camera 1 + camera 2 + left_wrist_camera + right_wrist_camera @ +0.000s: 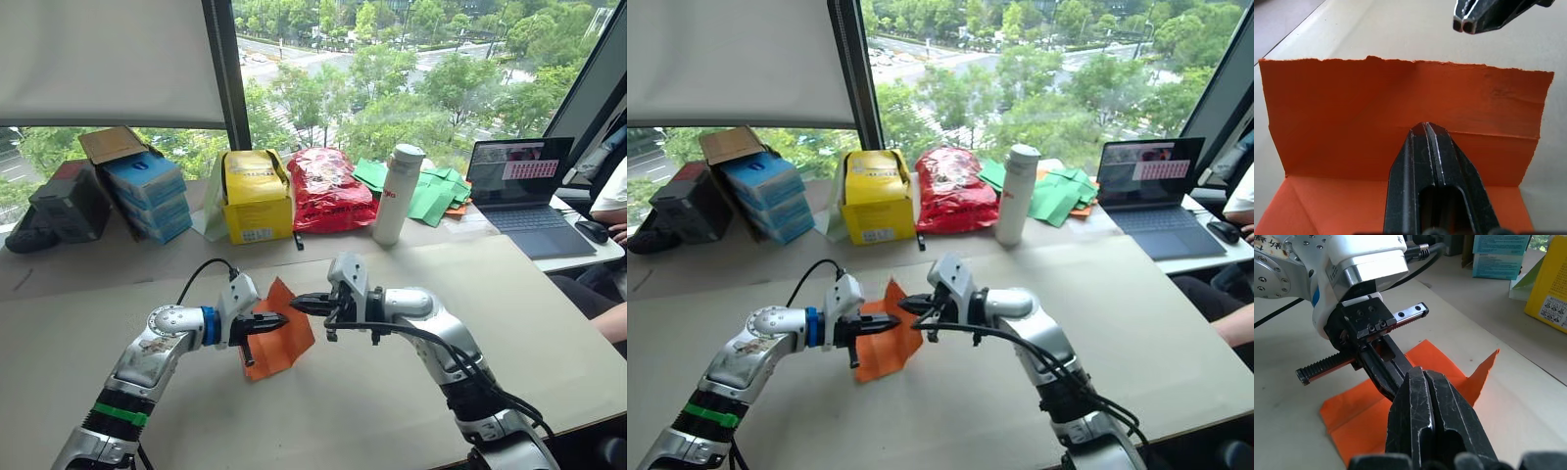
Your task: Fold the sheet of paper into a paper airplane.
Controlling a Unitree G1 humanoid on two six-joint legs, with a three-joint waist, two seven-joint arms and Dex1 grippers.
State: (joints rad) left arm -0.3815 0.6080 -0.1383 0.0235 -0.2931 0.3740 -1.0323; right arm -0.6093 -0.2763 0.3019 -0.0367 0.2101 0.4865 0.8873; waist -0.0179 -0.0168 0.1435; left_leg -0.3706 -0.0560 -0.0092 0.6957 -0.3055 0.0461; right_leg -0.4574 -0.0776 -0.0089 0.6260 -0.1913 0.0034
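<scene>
The left hand [277, 320], two black fingers closed together, covers the middle of the bright orange creased sheet of paper [284, 345], with no paper pinched between the fingers. In the left wrist view the lower part of the sheet runs past the picture's edge and is partly hidden behind the fingers. In the right wrist view the right hand's [1422, 374] own closed fingers hide the near part of the sheet. Print on the yellow box [257, 197] is too small to read. The open grey laptop [526, 188] shows a screen too small to make out. A seated person [605, 230] is cut off at the picture's edge.
</scene>
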